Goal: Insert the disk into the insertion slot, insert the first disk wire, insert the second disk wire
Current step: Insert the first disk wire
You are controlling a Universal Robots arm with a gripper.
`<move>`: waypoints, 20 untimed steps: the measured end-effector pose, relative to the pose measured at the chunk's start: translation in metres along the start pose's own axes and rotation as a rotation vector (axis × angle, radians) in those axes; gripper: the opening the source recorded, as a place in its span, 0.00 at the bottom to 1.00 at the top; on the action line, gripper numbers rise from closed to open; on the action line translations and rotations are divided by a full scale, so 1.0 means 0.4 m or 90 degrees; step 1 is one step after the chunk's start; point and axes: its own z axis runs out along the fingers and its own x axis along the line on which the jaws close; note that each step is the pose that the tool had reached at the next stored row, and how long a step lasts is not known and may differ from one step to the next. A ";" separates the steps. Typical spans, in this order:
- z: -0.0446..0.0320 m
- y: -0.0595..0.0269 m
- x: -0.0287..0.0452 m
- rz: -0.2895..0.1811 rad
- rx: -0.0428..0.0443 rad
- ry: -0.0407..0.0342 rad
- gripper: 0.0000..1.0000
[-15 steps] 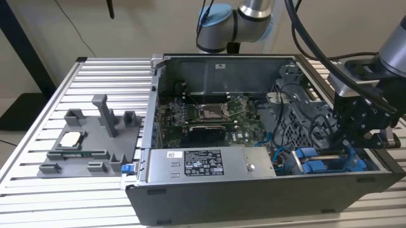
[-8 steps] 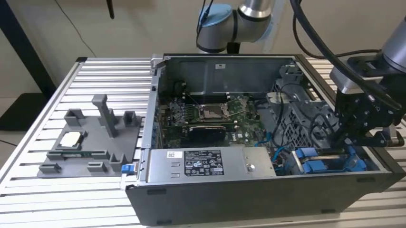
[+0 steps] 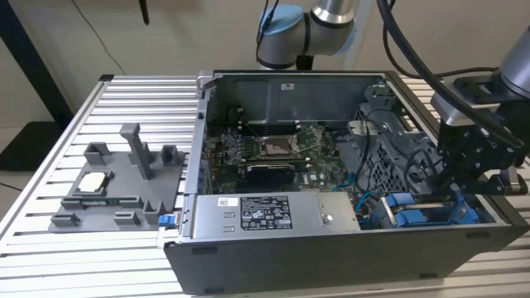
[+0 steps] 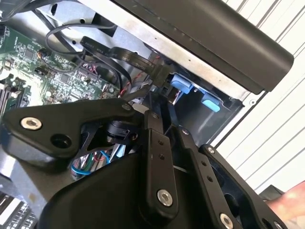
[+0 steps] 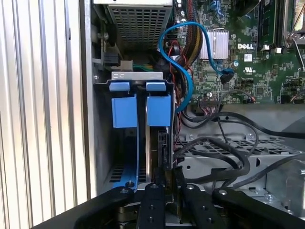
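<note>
- ribbed aluminium table [image 3: 49, 248]; carries the whole assembly
- open dark-grey steel computer case [image 3: 331, 261]; drive bay at its 4 o'clock corner in the exterior view
- black linkage gripper [image 5: 167, 185]; directly over the bay; most likely clamping something there
- grey sheet-metal insertion slot [image 5: 102, 143]; occupied
- silver disk in its blue plastic carrier [image 5: 157, 143]; seated on edge in the slot, at the gripper's 8 o'clock in the exterior view; long axis roughly 9-to-3

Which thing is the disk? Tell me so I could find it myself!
Find the open computer case on the slatted table, then the metal cage in its corner with two blue tabs side by side. The disk is the one nearer the black cables: a dark slab sits behind its blue tab, while its neighbour looks like a bare blue frame.
</note>
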 end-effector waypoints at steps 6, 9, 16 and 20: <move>0.010 0.000 0.001 0.001 0.0011 0.0001 0.19; 0.022 0.001 0.002 0.001 0.0012 0.0012 0.19; 0.022 0.001 0.002 0.001 0.0011 -0.0013 0.26; -0.011 0.000 -0.001 0.001 0.0011 -0.0007 0.26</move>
